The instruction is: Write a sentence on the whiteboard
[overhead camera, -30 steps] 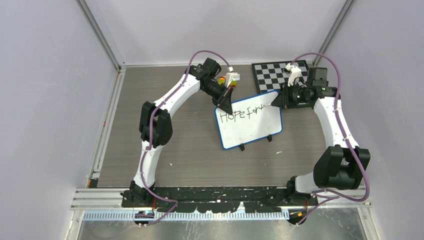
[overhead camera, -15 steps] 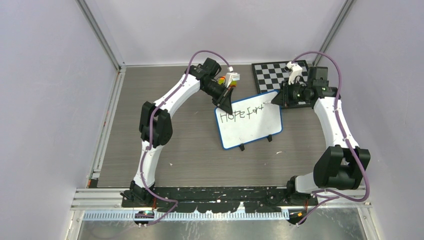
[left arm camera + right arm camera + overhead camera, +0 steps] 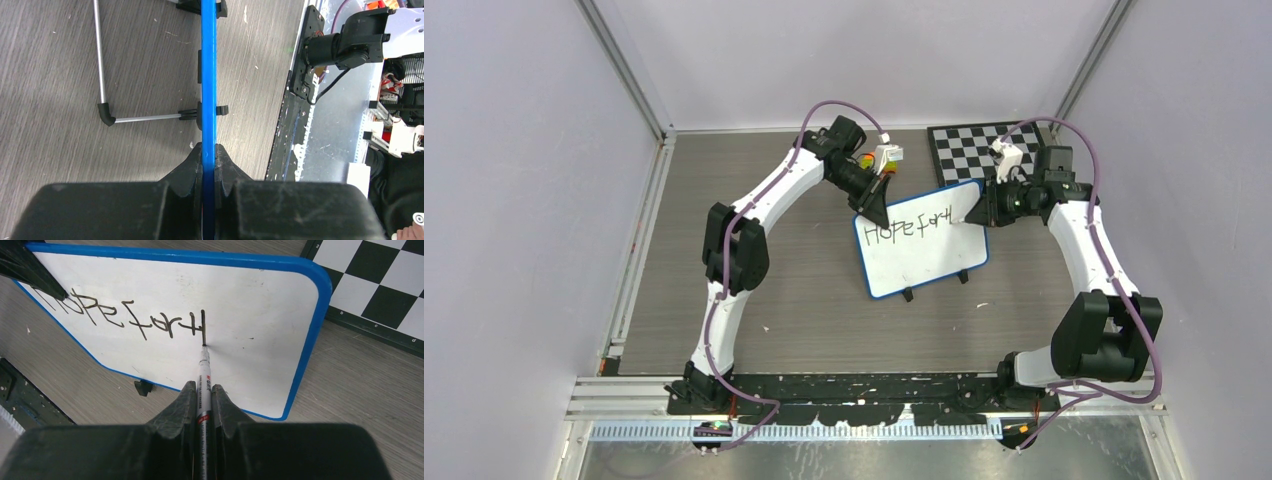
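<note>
From above, the whiteboard (image 3: pixel 924 250) stands propped on the table (image 3: pixel 804 310) toward the far edge, right of middle. It is just in front of the checkered board (image 3: pixel 964 150) in the far right corner. The left hand (image 3: pixel 873 208) is clamped on its upper left corner, and the right hand (image 3: pixel 977 208) is at its upper right corner. Black handwriting runs along the top.

In the left wrist view, the fingers (image 3: pixel 190 167) press the board's blue rim, seen edge-on, from both sides. A wire stand leg (image 3: pixel 101 60) rests on the table beside it.

In the right wrist view, the hand is closed on a marker (image 3: pixel 203 377), whose tip touches the white surface at the last stroke.
</note>
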`<state>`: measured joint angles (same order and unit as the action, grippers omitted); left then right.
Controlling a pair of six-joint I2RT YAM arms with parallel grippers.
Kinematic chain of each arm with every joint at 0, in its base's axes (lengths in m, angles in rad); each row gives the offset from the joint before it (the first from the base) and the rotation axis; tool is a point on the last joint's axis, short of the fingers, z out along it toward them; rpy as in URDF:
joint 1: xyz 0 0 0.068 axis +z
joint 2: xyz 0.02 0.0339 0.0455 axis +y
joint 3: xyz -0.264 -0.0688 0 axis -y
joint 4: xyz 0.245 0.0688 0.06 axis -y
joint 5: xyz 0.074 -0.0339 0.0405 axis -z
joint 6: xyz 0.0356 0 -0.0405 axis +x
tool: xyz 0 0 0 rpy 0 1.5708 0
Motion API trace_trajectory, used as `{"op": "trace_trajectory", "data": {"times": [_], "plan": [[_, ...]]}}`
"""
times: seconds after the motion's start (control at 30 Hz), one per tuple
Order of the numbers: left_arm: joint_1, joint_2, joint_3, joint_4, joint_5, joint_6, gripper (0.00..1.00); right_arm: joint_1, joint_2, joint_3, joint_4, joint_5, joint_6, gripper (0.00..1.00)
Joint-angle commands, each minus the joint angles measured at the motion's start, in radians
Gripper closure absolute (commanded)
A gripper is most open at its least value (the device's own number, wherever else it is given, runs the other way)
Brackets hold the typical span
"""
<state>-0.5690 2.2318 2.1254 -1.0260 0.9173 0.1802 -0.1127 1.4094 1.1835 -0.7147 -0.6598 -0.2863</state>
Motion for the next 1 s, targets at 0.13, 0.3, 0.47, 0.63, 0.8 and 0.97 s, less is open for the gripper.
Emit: {"op": "trace_trajectory", "data": {"times": [0.13,0.3,0.47,0.63,0.8,0.97], "plan": [[-0.025,0.017,0.018,-0.008,0.014,0.010,1.00,-0.002,-0.009,0.085,0.056,0.015,0.017,1.00],[-0.026,0.015,0.016,-0.009,0.012,0.013,1.00,-0.002,0.006,0.101,0.057,0.021,0.016,1.00],[-0.026,0.017,0.018,-0.009,0.012,0.012,1.00,-0.005,0.000,0.083,0.055,0.034,0.006,1.00],[-0.025,0.016,0.018,-0.008,0.011,0.012,1.00,-0.013,-0.020,0.046,0.046,0.042,-0.013,1.00],[-0.025,0.018,0.019,-0.007,0.011,0.010,1.00,-0.013,-0.032,0.021,0.025,0.036,-0.033,1.00],[-0.025,0.019,0.021,-0.006,0.012,0.008,1.00,-0.013,-0.040,0.012,0.020,0.037,-0.040,1.00]]}}
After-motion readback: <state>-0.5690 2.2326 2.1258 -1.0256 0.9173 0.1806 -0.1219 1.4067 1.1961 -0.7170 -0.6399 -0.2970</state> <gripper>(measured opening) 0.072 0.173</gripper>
